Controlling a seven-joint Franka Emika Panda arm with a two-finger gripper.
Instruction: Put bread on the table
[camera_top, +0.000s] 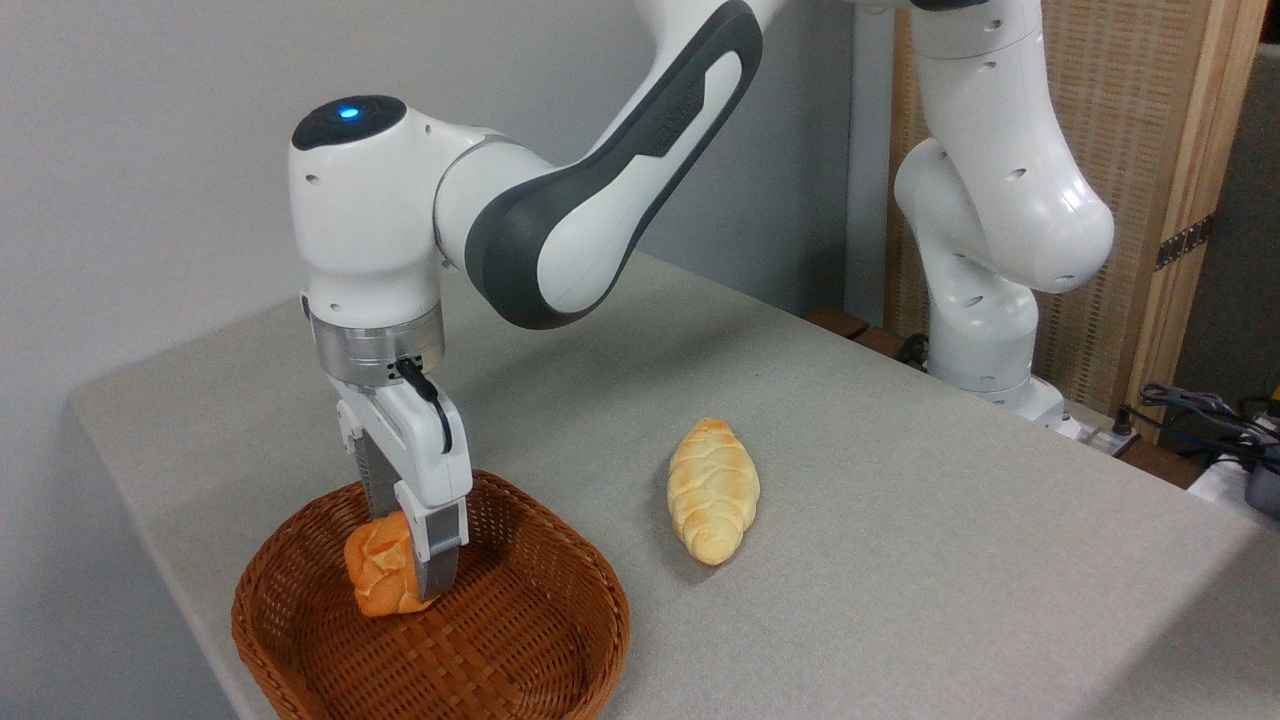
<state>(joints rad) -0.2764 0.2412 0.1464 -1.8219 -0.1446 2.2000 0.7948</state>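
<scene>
- A white robot arm reaches down from the upper right toward the front left corner of a worktop (900, 520) covered in light grey-beige cloth.
- The fingers (440, 545) point straight down into a brown woven wicker basket (560, 640) that sits at the front left corner of the worktop.
- The fingers are open beside the bread (380, 570), a small orange-brown bun with a segmented top; one grey finger pad is at its right side, and the other finger is mostly hidden behind it.
- The bread is turned on its side, inside the basket's rim, toward the basket's back left. Whether its underside touches the basket floor cannot be told.
- A longer pale yellow braided loaf (712, 490) lies flat on the cloth near the middle of the worktop, to the right of the basket and apart from it.
- The arm's base stands at the far right edge of the worktop, with cables beside it.
</scene>
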